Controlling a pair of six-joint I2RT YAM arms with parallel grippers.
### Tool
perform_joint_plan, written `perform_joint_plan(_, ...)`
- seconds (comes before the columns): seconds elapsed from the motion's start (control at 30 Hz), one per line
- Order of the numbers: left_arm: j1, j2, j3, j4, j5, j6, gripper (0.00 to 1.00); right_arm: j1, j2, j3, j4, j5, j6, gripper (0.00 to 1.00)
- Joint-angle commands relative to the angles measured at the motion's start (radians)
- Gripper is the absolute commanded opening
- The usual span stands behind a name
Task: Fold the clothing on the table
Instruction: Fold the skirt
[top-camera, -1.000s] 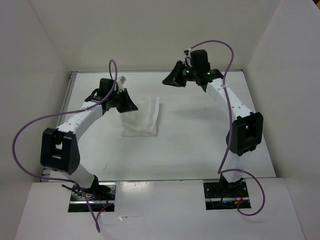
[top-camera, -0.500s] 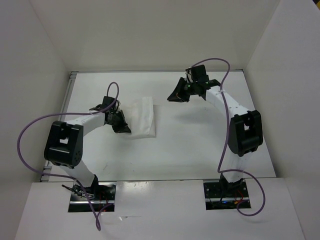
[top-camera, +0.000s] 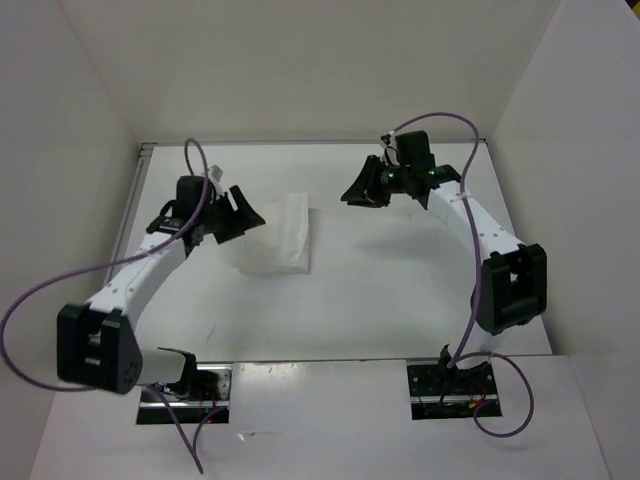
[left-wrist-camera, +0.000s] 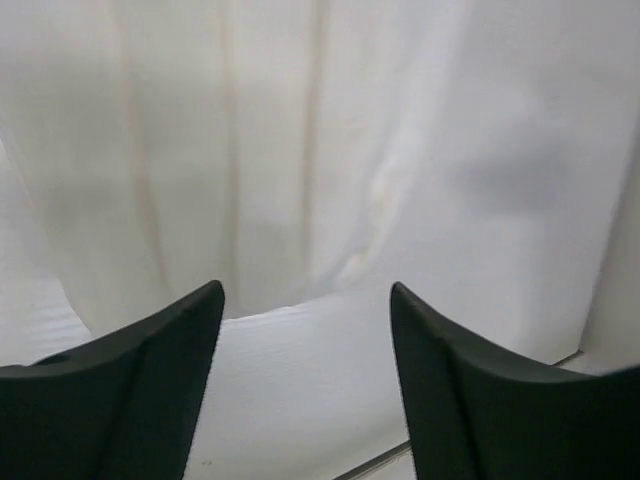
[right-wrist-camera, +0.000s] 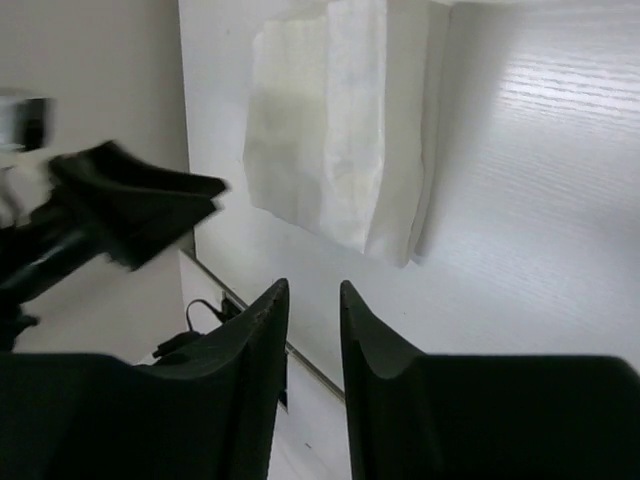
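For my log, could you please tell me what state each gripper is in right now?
Left gripper: open, holding nothing.
Right gripper: slightly open, holding nothing.

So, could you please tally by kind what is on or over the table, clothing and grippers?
Clothing: 1
Grippers: 2, left gripper and right gripper
Total: 3

Overhead view faces down; both wrist views closely share the clothing (right-wrist-camera: 340, 130).
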Motion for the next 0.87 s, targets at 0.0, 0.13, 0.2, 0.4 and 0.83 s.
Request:
perform_joint_plan(0.0, 0.005, -0.226, 0.06, -0.024, -0.019, 0.048, 0.77, -0.033, -0.11, -0.077, 0.001, 0.031, -0.012, 0.34)
perform_joint_plan(0.13, 0.005, -0.328, -0.003, -0.068, -0.03, 0.068, 0.82, -0.033, -0.18, -0.241, 0.012, 0.149, 0.027, 0.37)
perform_joint_plan(0.2, 0.005, -0.376, -0.104, -0.048, 0.006, 0.01, 0.82, -0.033, -0.202, -0.283, 0.012, 0.221, 0.036, 0.37)
perform_joint_plan(0.4, 0.005, -0.486, -0.243, 0.0, 0.033, -0.1, 0.83, -0.033, -0.223, -0.386, -0.052, 0.32, 0.087, 0.38)
perform_joint_plan(0.83, 0.005, -0.71, -0.327, 0.001, 0.028, -0.246, 1.0, 0.215, -0.347, -0.363, -0.075, 0.549, 0.194, 1.0)
